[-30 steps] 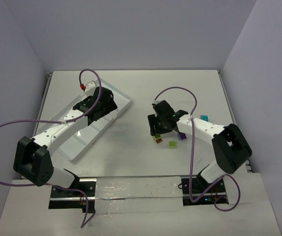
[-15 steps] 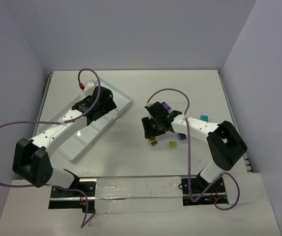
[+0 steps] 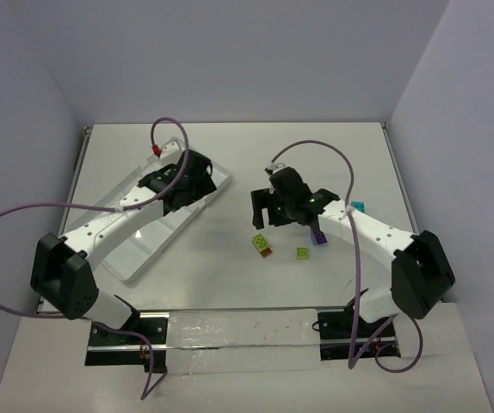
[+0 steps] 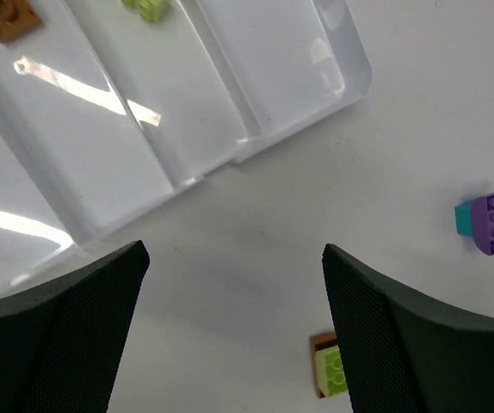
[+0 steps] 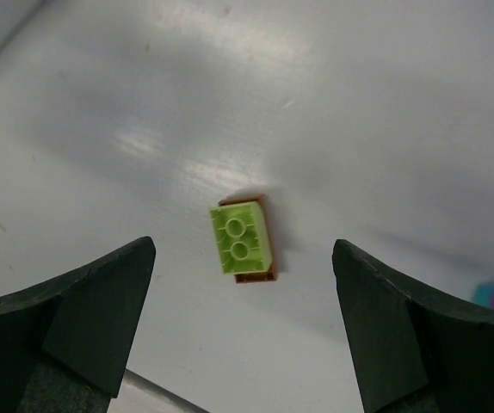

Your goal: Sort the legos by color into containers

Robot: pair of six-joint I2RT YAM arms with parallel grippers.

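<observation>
Hovering with jaws spread wide, the right pincer (image 5: 242,258) brackets a lime brick (image 5: 241,237) stacked on an orange-brown plate (image 5: 256,277), both lying loose on the desk (image 5: 385,103). The left pincer (image 4: 234,251) is spread too, gripping nothing, over the desk just off the white tray (image 4: 230,151). In the tray, an orange-brown brick (image 4: 6,17) and a lime piece (image 4: 148,7) sit in neighbouring compartments. A purple brick (image 4: 493,222) lies well apart on the desk.

The flat white plastic tray (image 4: 273,77) is super glossy, glare streaks all over it. The white counter (image 5: 385,103) looks smooth, more satin. The lime green studded plastic brick (image 5: 241,238) is slightly shiny. My left hand (image 4: 234,258) has matt black pads (image 4: 66,344) with a fine woven-looking texture.
</observation>
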